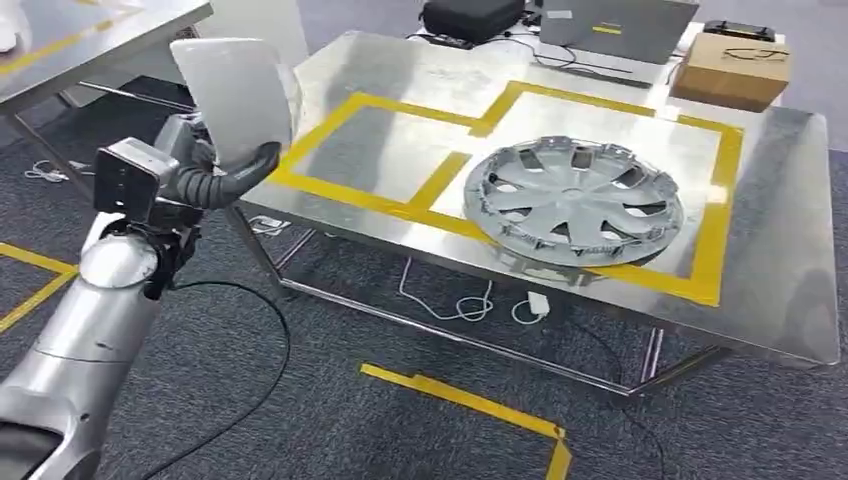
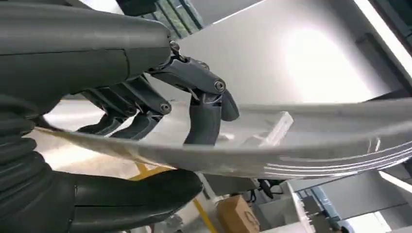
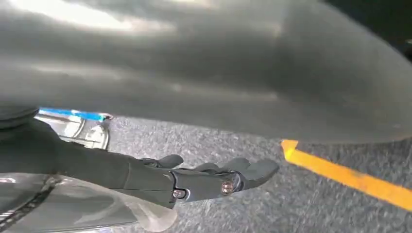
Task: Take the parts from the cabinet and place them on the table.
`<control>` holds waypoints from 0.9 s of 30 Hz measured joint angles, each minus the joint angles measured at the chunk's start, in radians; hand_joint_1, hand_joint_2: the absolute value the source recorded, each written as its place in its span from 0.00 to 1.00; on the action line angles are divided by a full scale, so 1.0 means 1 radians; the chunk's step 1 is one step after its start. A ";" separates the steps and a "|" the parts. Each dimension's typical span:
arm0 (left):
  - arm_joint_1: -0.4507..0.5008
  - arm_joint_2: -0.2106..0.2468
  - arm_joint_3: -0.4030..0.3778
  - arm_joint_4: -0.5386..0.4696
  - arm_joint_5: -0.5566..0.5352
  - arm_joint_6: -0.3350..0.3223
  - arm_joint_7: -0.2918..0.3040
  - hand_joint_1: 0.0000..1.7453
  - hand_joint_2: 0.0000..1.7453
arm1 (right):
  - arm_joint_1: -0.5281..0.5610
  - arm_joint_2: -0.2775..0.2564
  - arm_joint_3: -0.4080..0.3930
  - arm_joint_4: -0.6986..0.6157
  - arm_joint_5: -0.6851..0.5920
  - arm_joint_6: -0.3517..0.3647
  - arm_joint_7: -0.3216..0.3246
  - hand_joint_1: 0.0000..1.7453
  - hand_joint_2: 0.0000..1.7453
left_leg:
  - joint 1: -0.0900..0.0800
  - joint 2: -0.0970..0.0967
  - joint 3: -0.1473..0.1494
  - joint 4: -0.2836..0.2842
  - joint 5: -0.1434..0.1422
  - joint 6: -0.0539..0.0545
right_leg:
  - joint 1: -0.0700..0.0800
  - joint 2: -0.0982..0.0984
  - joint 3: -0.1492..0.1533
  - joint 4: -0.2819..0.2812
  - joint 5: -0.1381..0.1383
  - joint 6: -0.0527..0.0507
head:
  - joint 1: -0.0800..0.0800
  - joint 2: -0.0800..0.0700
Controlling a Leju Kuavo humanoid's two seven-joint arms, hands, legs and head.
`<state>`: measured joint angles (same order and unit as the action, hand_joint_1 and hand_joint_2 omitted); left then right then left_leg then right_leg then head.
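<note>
Left robot hand (image 1: pixel 215 175) raised beside the near-left corner of the worktop (image 1: pixel 800 200), clamped on a pale grey panel (image 1: pixel 235 95). Thumb under the panel's lower edge, dark fingers (image 2: pixel 204 111) over its inner face, so the thin curved sheet stands upright above the palm instead of sagging. Probably carried on edge that way to clear the worktop rim before being laid flat. Just beyond the held panel, an empty square marked in yellow tape (image 1: pixel 385 150): likely the spot meant for it. Farther off to the right of that hand, a silver hubcap (image 1: pixel 575 200) lying flat inside the neighbouring taped square, already delivered by the look of it. Right robot hand (image 3: pixel 194 179) hanging low over grey carpet (image 3: pixel 272 199), fingers stretched out and slightly apart, holding nothing, kept clear of the carry.
</note>
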<state>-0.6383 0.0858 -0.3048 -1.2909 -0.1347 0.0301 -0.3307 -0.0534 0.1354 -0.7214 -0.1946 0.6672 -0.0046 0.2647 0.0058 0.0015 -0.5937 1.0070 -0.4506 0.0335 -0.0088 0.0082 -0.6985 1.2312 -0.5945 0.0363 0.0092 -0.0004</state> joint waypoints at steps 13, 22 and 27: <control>-0.326 -0.079 -0.105 0.390 -0.225 0.110 0.147 1.00 1.00 | -0.007 -0.001 -0.001 0.000 0.055 0.016 0.016 0.00 0.00 | 0.000 -0.004 -0.030 0.056 -0.039 -0.039 | 0.000 -0.004 0.095 -0.228 0.138 -0.040 | -0.004 0.000; -0.441 -0.137 -0.134 0.534 -0.275 0.138 0.195 1.00 1.00 | -0.007 0.006 -0.013 0.001 0.064 0.023 0.013 0.00 0.00 | -0.007 -0.006 -0.019 0.037 0.007 -0.018 | 0.003 0.003 0.098 -0.225 0.135 -0.040 | -0.003 0.000; -0.449 -0.157 -0.140 0.542 -0.264 0.138 0.203 1.00 1.00 | -0.012 0.008 -0.027 0.001 0.063 0.027 0.015 0.00 0.00 | -0.005 -0.002 -0.006 -0.003 0.008 -0.005 | 0.003 0.003 0.087 -0.225 0.134 -0.012 | -0.004 0.000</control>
<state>-1.0875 -0.0713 -0.4448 -0.7492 -0.3983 0.1686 -0.1282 -0.0650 0.1434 -0.7481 -0.1938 0.7305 0.0229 0.2796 0.0007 -0.0005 -0.5992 1.0040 -0.4428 0.0283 -0.0057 0.0112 -0.6113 1.0064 -0.4610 0.0244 0.0050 -0.0004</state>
